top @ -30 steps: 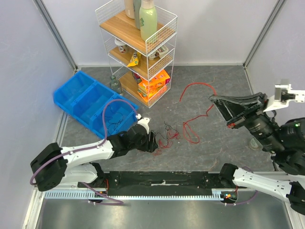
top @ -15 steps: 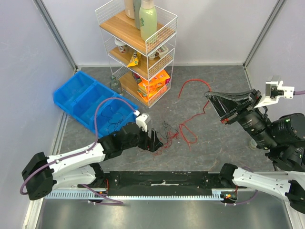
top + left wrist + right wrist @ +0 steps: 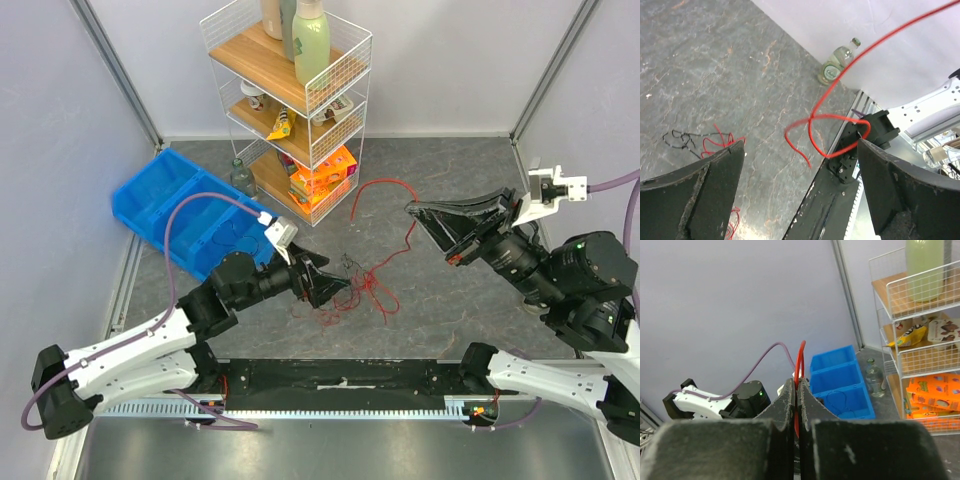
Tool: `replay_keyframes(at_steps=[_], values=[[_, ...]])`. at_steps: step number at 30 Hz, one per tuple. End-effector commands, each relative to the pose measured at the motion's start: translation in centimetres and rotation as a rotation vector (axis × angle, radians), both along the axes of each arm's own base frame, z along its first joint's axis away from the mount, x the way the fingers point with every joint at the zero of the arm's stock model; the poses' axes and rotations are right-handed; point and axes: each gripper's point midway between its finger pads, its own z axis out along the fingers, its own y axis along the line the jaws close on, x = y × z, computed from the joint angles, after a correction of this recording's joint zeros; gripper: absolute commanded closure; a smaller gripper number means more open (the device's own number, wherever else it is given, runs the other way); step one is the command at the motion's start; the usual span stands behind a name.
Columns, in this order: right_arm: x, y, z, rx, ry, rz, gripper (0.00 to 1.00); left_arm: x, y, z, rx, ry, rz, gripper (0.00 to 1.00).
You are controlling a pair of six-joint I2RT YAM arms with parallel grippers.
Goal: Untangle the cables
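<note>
Thin red and black cables [image 3: 345, 295] lie on grey desk [image 3: 450, 180]; white wire shelf rack [image 3: 340, 90] behind, blue plastic bin [image 3: 150, 195] left.

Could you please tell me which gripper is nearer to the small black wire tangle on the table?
Left. The left gripper is right beside the black wire tangle, jaws open; the right gripper sits farther off, shut on the red cable.

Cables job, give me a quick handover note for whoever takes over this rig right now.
Right end effector: shut on the red cable, holding it raised above the table.
Left end effector: open, empty, above the black cable, which lies knotted on the table with red loops by it.
Done: one red length lifted out.
Left: pull red clear of black.
</note>
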Motion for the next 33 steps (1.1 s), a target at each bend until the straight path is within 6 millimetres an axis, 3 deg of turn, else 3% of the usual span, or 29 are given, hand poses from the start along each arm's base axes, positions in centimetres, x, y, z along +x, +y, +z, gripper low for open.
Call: replay_keyframes(at_steps=[1, 3, 10, 17, 20, 26, 29, 33], values=[[-1.0, 1.5, 0.5, 0.049, -0.002, 0.097, 1.00, 0.2, -1.2, 2.8, -0.072, -0.101, -0.039, 0.01], [-1.4, 1.9, 0.5, 0.057, 0.002, 0.126, 1.00, -0.1, -2.4, 2.2, -0.072, -0.086, -0.095, 0.01], [-1.5, 2.2, 0.5, 0.075, 0.019, 0.147, 1.00, -5.7, -5.8, 2.8, -0.232, -0.091, -0.501, 0.03], [-2.0, 2.0, 0.5, 0.075, 0.012, 0.163, 1.00, -7.5, -6.7, 1.9, -0.244, -0.011, -0.648, 0.30], [-1.8, 1.9, 0.0, 0.059, 0.013, 0.150, 1.00, -7.4, -6.7, 1.5, -0.238, 0.005, -0.635, 0.63], [-0.4, 1.5, -2.3, 0.018, 0.051, 0.068, 1.00, -6.2, -5.7, -0.1, -0.132, 0.024, -0.524, 0.97], [0.3, 1.4, -3.9, -0.020, 0.079, 0.031, 1.00, -5.5, -4.5, 0.0, -0.095, -0.007, -0.438, 0.98], [2.5, 1.2, -9.1, -0.136, 0.186, -0.080, 1.00, -3.6, -2.3, 1.2, -0.100, -0.029, -0.252, 0.98]])
